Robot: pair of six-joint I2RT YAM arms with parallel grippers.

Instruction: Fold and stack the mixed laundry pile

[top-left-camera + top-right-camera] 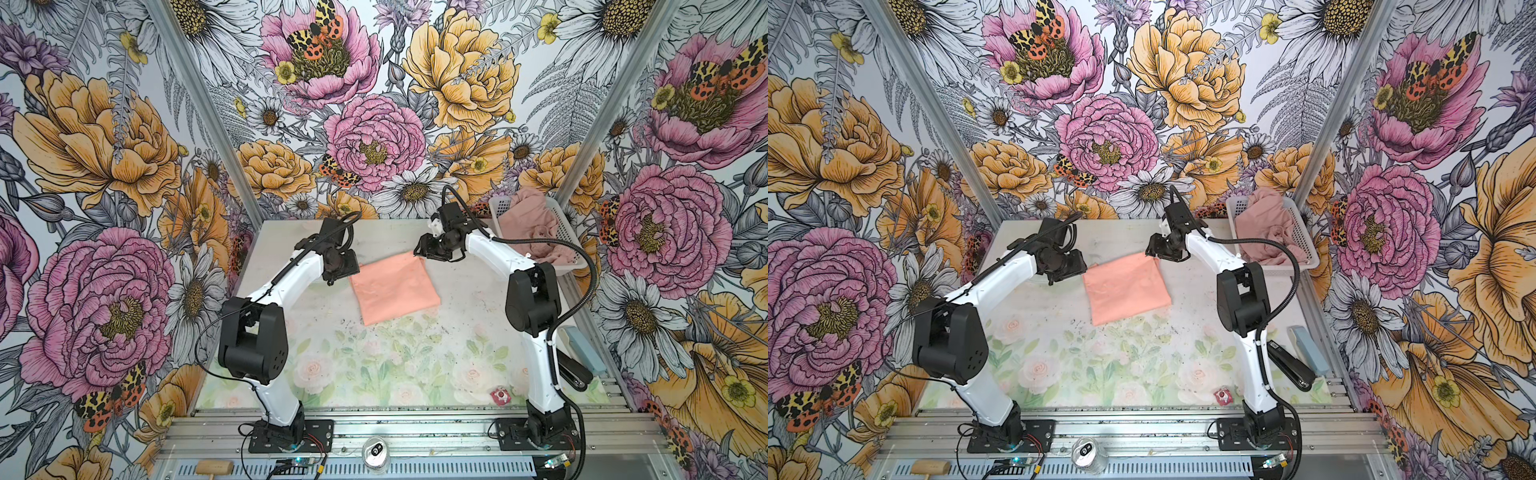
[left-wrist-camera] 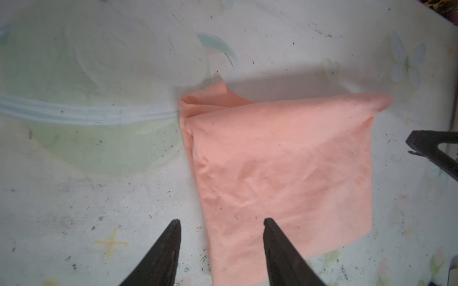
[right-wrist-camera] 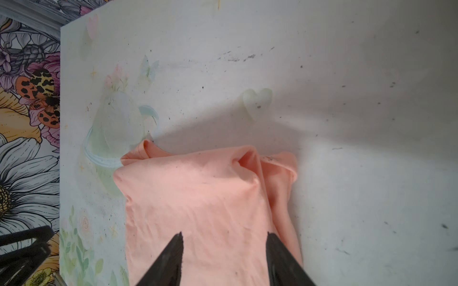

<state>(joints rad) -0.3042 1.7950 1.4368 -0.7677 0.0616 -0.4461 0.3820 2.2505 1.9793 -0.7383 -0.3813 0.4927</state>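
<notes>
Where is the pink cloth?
In both top views the pink cloth lies crumpled in the white basket, at the far right corner of the table, apart from the folded orange shirt.

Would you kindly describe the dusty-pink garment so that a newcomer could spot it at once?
Look to the far right corner of the table, where a white perforated plastic basket stands. The crumpled dusty-pink garment lies heaped inside it; unlike the flat, folded peach-orange T-shirt at mid-table, it is unfolded and duller.

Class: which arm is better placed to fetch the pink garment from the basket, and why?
Probably right: the right gripper, open, hangs nearer the dusty-pink soft garment in the white perforated plastic basket.
</notes>
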